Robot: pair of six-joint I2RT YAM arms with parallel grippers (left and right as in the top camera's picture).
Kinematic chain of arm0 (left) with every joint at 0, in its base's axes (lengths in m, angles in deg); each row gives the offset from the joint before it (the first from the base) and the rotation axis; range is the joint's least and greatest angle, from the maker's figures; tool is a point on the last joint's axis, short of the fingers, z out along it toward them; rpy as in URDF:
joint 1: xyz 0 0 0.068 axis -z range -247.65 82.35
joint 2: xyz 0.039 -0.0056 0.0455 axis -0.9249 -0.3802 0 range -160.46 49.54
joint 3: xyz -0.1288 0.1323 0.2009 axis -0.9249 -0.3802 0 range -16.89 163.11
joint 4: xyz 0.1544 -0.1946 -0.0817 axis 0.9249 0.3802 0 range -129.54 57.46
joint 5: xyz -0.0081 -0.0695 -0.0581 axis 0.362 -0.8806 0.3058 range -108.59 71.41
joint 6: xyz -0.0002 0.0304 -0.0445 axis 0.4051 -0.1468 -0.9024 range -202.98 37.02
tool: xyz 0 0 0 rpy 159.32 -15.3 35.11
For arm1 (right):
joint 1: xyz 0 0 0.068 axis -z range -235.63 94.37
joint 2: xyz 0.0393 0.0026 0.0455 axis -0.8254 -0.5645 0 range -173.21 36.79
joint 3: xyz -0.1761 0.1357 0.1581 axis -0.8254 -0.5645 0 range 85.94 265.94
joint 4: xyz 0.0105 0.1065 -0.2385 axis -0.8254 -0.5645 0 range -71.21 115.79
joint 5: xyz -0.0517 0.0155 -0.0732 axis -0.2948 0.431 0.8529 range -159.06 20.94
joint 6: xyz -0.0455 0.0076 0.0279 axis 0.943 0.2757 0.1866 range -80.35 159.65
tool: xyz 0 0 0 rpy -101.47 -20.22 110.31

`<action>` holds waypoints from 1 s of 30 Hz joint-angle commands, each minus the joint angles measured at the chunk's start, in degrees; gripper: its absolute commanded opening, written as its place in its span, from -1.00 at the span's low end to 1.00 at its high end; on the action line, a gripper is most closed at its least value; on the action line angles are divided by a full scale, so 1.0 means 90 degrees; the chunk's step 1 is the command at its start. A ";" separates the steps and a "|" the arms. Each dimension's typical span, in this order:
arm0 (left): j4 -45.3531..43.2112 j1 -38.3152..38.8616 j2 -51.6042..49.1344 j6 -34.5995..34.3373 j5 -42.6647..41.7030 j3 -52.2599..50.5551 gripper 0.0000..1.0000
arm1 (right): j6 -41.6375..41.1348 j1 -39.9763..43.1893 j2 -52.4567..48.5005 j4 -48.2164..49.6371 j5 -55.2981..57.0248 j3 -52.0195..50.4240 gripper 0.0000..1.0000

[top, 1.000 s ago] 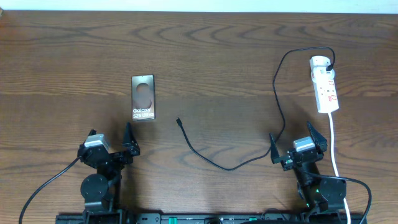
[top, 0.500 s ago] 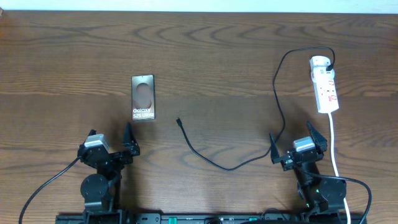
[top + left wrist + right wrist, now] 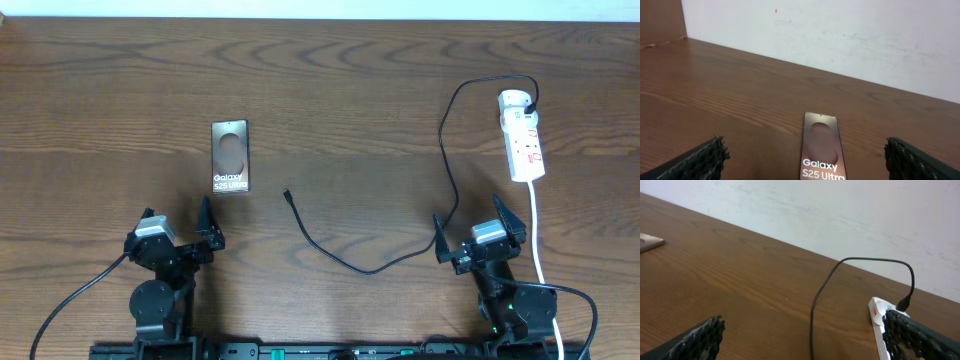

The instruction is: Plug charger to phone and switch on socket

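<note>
1. While both arms sit at the near edge of the wooden table [image 3: 340,70], I read the left gripper [image 3: 177,215] at 7 o'clock as spread wide and holding nothing. Its wrist view shows a ribbed black finger [image 3: 700,159] in each lower corner.
2. The right gripper [image 3: 468,213] at 5 o'clock is also spread wide and empty.
3. The socket [image 3: 526,145] lies at 2 o'clock with its long axis running 12 to 6 and its rounded end far.
   - A black plug sits in that rounded end.
   - I see red marks on its face, but I cannot tell how the switches stand.
   - The thick white cord [image 3: 535,225] leaves the near end toward 6 o'clock, just beside the right gripper.
4. From that plug the charger [image 3: 370,271] loops toward 9 o'clock, drops toward 6, then curls back across the wood.
   - Its plug tip [image 3: 287,195] lies free near the table's centre, at 4 o'clock from the phone [image 3: 230,157] and not touching it.
5. The phone lies flat at 10 o'clock, dark-brown side up.
   - The dark circle is at its far end and the white "Galaxy S25 Ultra" text at its near end.
   - It sits at 1 o'clock from the left gripper, apart from the fingers.
</note>
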 commanded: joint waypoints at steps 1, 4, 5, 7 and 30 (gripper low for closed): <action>-0.0068 -0.0019 0.0051 0.0012 0.0151 -0.0104 0.96 | 0.0053 0.0049 0.0036 -0.0024 0.0024 -0.0010 0.98; -0.0068 -0.0019 0.0051 0.0012 0.0148 -0.0085 0.96 | 0.0053 0.0049 0.0036 -0.0022 0.0027 -0.0010 0.98; -0.0068 -0.0019 0.0051 0.0012 0.0148 -0.0070 0.96 | 0.0053 0.0049 0.0036 -0.0019 0.0027 -0.0010 0.99; -0.0068 -0.0019 0.0039 0.0012 0.0148 -0.0029 0.96 | 0.0053 0.0049 0.0036 -0.0015 0.0027 -0.0010 0.99; -0.0384 -0.0019 -0.2812 0.0015 -0.0367 0.1690 0.96 | -0.0447 0.0049 0.0029 0.0015 0.0029 0.0532 0.99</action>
